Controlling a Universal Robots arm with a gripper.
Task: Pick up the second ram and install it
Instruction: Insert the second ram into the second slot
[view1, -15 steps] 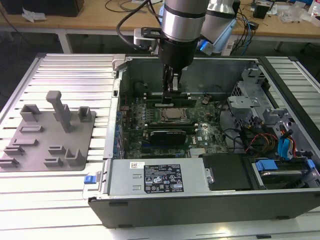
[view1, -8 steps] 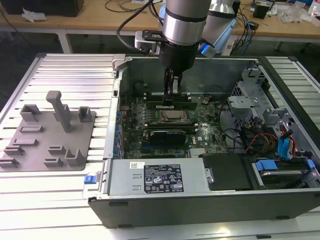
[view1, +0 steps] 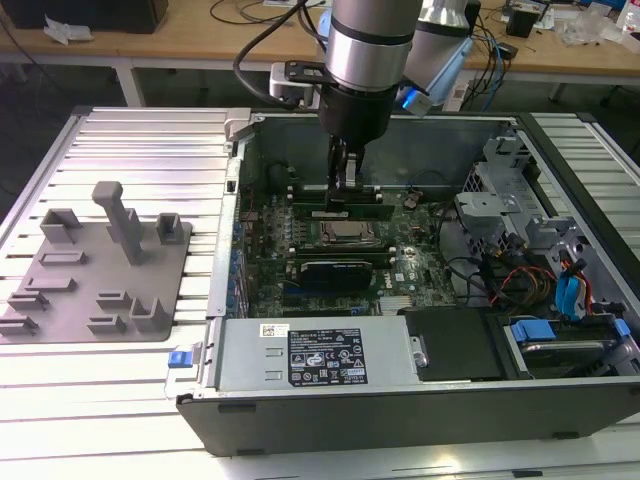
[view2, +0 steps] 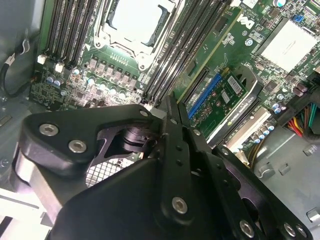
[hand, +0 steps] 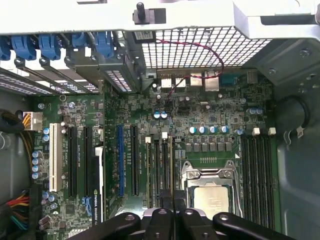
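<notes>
Exterior view: open case (view1: 400, 405) on the slatted desk (view1: 150, 150), with a grey fixture plate (view1: 100, 275) at the case's 9 o'clock. The arm reaches straight down into the case. The gripper (view1: 343, 185) is over the memory slots at 12 o'clock of the socket (view1: 345, 235); a black card (view1: 340, 270) lies at the socket's 6 o'clock.

We see the ram (view1: 365, 211) as a green strip held in the tips of the jaws, above the board just beside the socket. In the first wrist view the ram (hand: 170, 165) runs up to the gripper (hand: 173, 207).

In the second wrist view the gripper (view2: 172, 107) has its jaws drawn together, with no gap visible. They hold the ram.
</notes>
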